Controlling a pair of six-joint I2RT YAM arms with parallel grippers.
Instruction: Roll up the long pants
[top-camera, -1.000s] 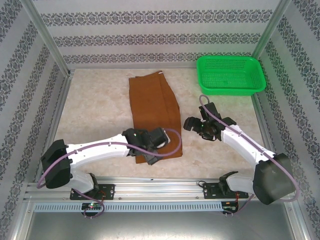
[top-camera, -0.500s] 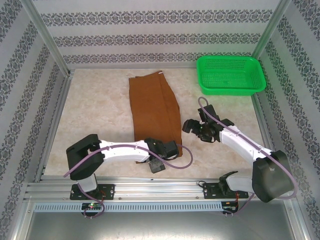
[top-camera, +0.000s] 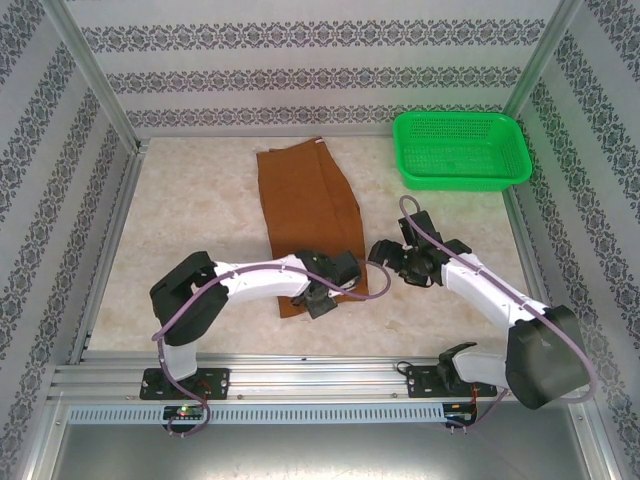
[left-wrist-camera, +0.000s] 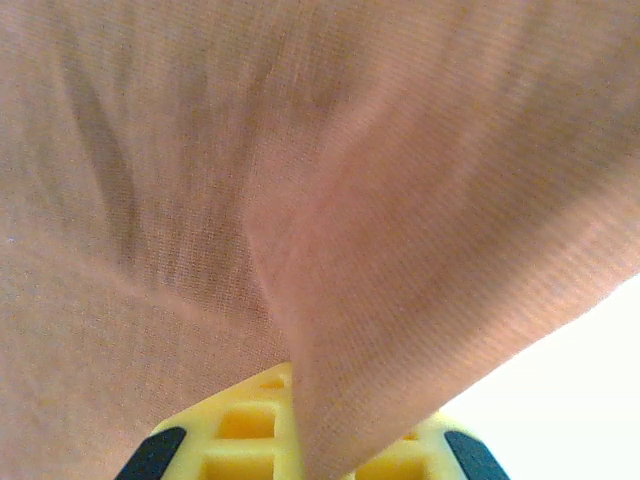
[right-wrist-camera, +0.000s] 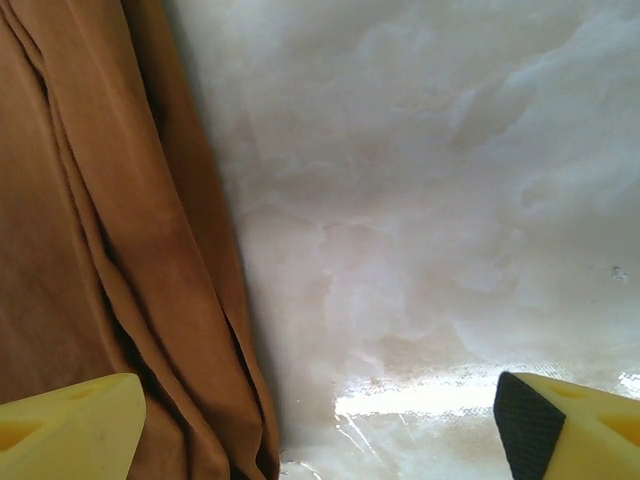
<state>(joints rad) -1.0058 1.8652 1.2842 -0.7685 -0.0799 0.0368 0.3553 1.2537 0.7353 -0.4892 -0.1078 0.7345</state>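
Observation:
The long pants lie flat along the middle of the table, rust-brown, with the waistband at the far end. My left gripper sits at their near hem. In the left wrist view a fold of the brown cloth rises from between the yellow fingers, so that gripper is shut on the cloth. My right gripper hangs open just right of the pants' right edge. In the right wrist view the creased edge of the pants lies under its left finger, and bare table lies between the fingertips.
A green plastic basket stands at the far right corner. The pale marble-look table has patterned walls on three sides. The metal rail with both arm bases runs along the near edge.
My left arm came down over the pants. Its gripper shut on the hem, and the near end of the pants is now bunched. The right gripper barely moved.

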